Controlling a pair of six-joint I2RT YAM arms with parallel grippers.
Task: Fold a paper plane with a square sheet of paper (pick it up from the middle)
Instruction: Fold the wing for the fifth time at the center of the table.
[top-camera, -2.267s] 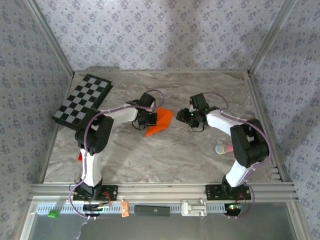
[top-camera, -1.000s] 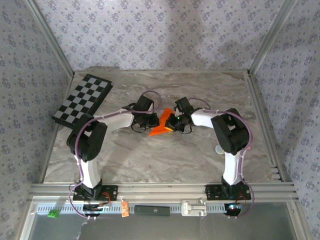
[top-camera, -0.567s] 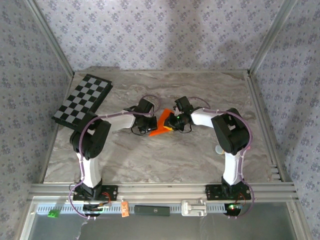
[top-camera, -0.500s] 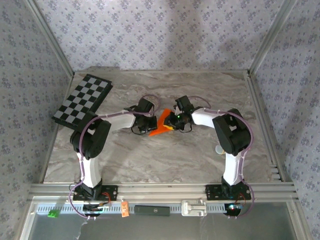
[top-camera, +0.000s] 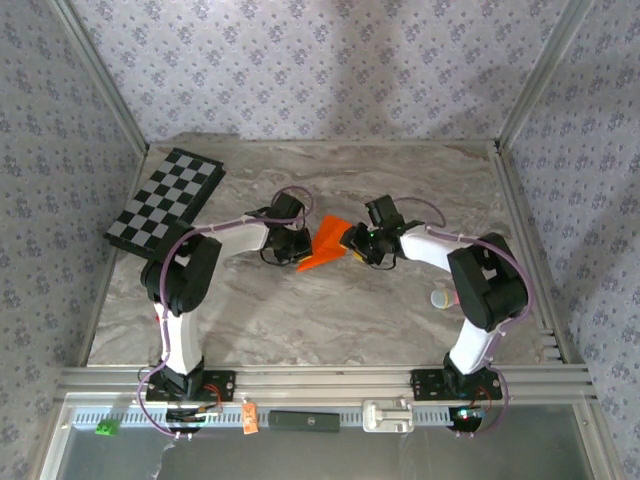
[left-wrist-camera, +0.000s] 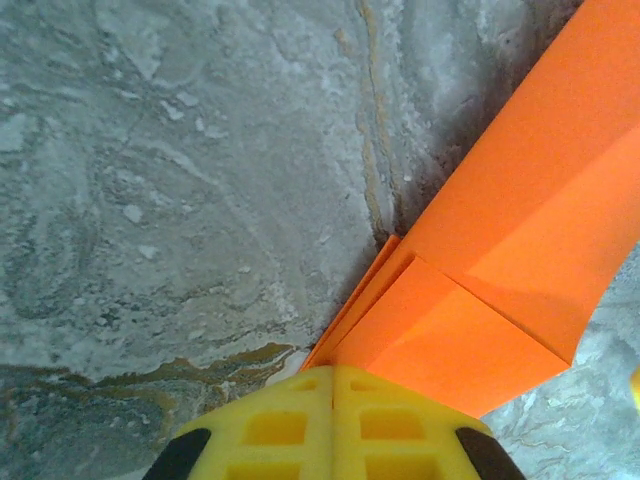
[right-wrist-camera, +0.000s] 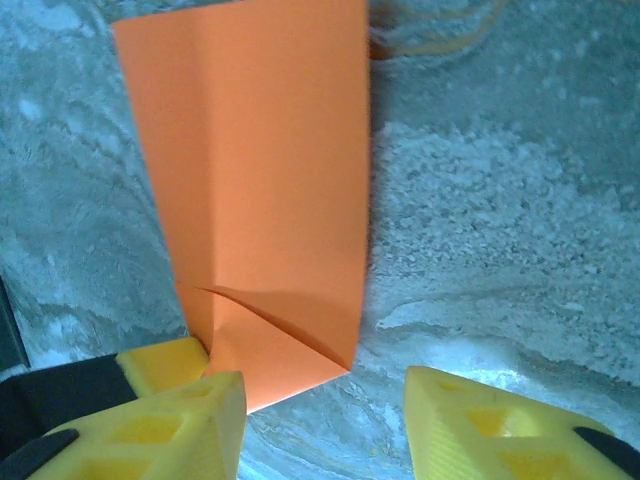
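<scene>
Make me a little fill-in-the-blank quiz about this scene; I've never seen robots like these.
The folded paper between the arms is coloured ____.
The left gripper is ____ on that paper's edge.
On the right gripper the jaws stand ____, gripping nothing.
The checkerboard lies on the ____ arm's side.
Missing words: orange; shut; open; left.

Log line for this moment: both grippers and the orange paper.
left gripper: shut on folded orange paper sheet | right gripper: open, nothing between its jaws | surface: grey marble tabletop
</scene>
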